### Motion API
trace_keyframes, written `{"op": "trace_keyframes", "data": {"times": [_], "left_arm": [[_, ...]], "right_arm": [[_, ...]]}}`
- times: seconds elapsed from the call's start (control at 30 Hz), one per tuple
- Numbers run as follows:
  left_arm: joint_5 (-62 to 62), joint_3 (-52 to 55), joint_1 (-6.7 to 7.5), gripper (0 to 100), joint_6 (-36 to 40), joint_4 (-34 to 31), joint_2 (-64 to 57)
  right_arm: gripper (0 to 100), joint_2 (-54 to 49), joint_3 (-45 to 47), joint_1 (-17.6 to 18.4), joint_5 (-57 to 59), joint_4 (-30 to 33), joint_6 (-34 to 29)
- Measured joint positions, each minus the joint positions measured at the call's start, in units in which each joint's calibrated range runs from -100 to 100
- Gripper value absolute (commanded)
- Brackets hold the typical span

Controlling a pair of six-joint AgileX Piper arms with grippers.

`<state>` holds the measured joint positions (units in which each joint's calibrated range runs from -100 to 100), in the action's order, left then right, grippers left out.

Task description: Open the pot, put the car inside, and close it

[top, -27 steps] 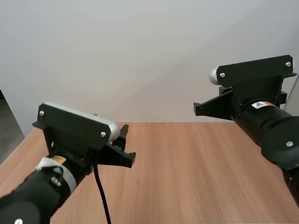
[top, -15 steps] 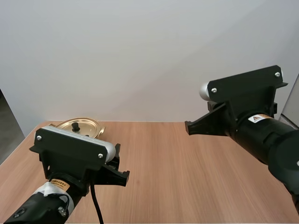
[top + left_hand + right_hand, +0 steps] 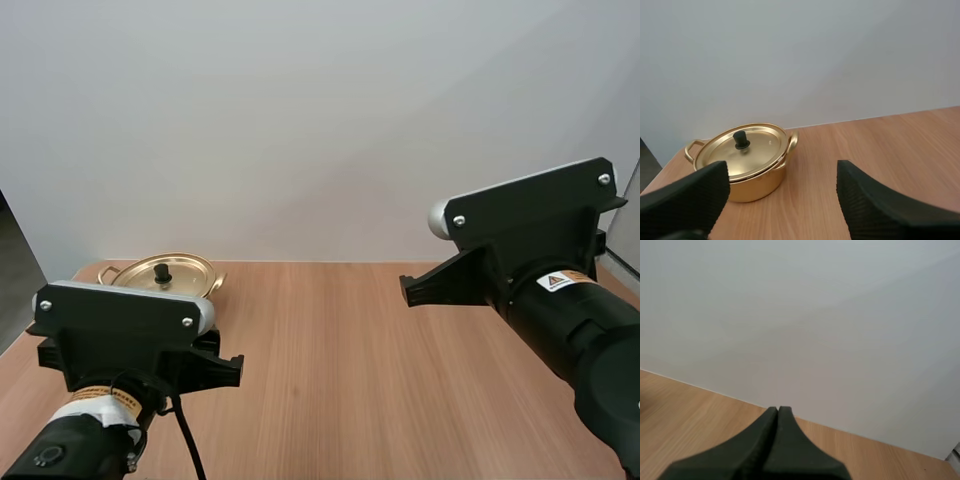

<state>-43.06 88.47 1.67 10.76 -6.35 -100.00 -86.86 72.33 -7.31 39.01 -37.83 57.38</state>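
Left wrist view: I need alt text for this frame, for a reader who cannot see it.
A gold pot with its lid on stands on a wooden table. The left end effector is open, its two black fingers spread apart, pointing toward the pot and not touching it.

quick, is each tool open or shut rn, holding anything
left tool: open, empty, facing the pot
right tool: shut, empty

I see the gold pot (image 3: 742, 167) upright at the table's far left corner — lid (image 3: 741, 151) on, black knob up.
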Motion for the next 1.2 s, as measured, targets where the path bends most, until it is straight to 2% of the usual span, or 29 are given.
{"op": "trace_keyframes", "data": {"times": [0.13,0.23,0.4,0.53,0.57,0.63,0.67,0.83,1.0,1.2], "left_arm": [[0.00,0.00,0.00,100,5.93,-6.53,0.00],[0.00,0.00,0.00,100,10.26,-9.09,0.00],[1.26,0.00,0.00,100,15.38,-7.28,0.00],[1.26,0.16,0.00,97,14.65,-6.34,0.00],[1.26,0.16,0.00,80,13.74,-6.34,0.00],[1.26,0.16,0.00,23,11.84,-5.54,0.00],[1.26,0.16,0.00,0,11.22,-5.51,0.00],[1.26,0.16,0.00,1,10.86,-5.41,0.00],[1.26,0.16,0.00,1,10.86,-5.41,0.00],[1.26,0.16,0.00,1,10.86,-5.41,0.00]], "right_arm": [[0,0.00,0.00,0.00,-3.56,0.26,0.00],[0,0.00,0.00,0.00,-3.94,0.26,0.00],[0,0.00,0.00,0.00,-3.94,0.38,0.00],[0,0.00,0.00,0.00,-3.94,0.38,0.00],[0,0.00,0.00,0.00,-3.94,0.38,0.00],[0,0.00,0.00,0.00,-3.94,0.38,0.00],[0,0.00,0.00,0.00,-3.94,0.38,0.00],[0,0.00,0.00,0.00,-2.98,0.01,-0.39],[0,0.00,0.33,0.00,2.23,0.01,-3.64],[0,-1.74,5.84,0.45,0.98,0.01,-3.65]]}}
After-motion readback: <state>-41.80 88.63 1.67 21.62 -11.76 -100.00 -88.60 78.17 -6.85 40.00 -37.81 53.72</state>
